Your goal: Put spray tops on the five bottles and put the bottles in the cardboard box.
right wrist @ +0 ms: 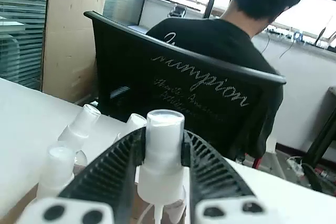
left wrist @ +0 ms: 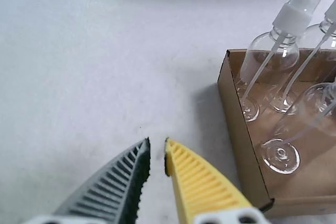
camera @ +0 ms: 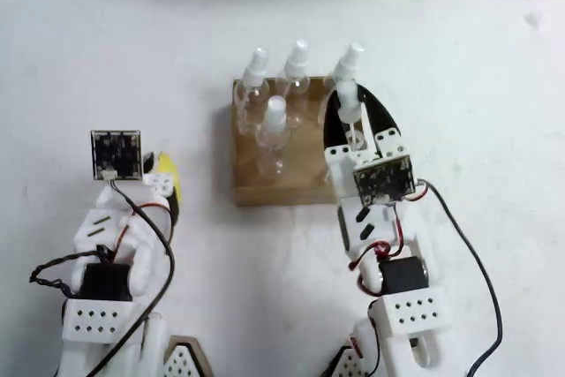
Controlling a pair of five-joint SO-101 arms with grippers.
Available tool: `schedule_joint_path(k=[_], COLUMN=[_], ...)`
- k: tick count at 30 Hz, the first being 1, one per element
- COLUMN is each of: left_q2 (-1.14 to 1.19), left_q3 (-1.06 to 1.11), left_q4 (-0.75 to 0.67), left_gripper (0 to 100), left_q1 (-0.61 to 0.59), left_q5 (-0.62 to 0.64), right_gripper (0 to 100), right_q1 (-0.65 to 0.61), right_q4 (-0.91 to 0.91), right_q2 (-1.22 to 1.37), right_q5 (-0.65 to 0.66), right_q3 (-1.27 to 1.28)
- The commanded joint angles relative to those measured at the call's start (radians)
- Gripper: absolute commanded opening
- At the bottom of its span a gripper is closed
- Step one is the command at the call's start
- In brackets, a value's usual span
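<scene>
A shallow cardboard box (camera: pixel 274 190) lies mid-table. Inside it stand clear bottles with white spray tops: three along the far side (camera: pixel 256 77) (camera: pixel 296 64) (camera: pixel 347 61) and one nearer (camera: pixel 275 125). My right gripper (camera: pixel 352 94) is over the box's right edge, its black fingers shut on the spray top (right wrist: pixel 164 150) of another bottle (camera: pixel 351 116); its base is hidden by the gripper. My left gripper (left wrist: pixel 157 145), with grey and yellow fingers, hangs shut and holding nothing over bare table left of the box (left wrist: pixel 236 124), beside the yellow finger (camera: pixel 168 178).
The white table (camera: pixel 132 59) spreads wide to the left and beyond the box. Both arm bases (camera: pixel 101 306) (camera: pixel 402 306) stand at the near edge. A black chair (right wrist: pixel 173 82) stands past the table's far side.
</scene>
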Motion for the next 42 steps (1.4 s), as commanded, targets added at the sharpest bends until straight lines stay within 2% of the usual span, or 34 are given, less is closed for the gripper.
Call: schedule_joint_path(k=[1, 8, 15, 37, 39, 42], left_q2=[-0.013, -0.013, -0.013, -0.013, -0.013, -0.013], left_q3=[-0.011, -0.011, -0.009, -0.009, -0.009, -0.009], left_q4=[-0.025, -0.025, -0.025, -0.025, -0.025, -0.025], left_gripper=[7, 7, 7, 7, 7, 7], left_q1=[0.010, 0.010, 0.010, 0.010, 0.010, 0.010], left_q5=[0.000, 0.000, 0.000, 0.000, 0.000, 0.000], right_gripper=[1.6, 1.6, 1.6, 2.2, 4.4, 14.2], right_q1=[0.004, 0.028, 0.077, 0.065, 0.065, 0.061], right_q4=[-0.005, -0.013, -0.013, -0.013, -0.012, -0.005], right_q2=[0.004, 0.004, 0.005, 0.005, 0.005, 0.005], right_q5=[-0.072, -0.092, -0.230, -0.238, -0.238, -0.239], right_q3=[0.005, 0.063, 0.086, 0.121, 0.121, 0.127])
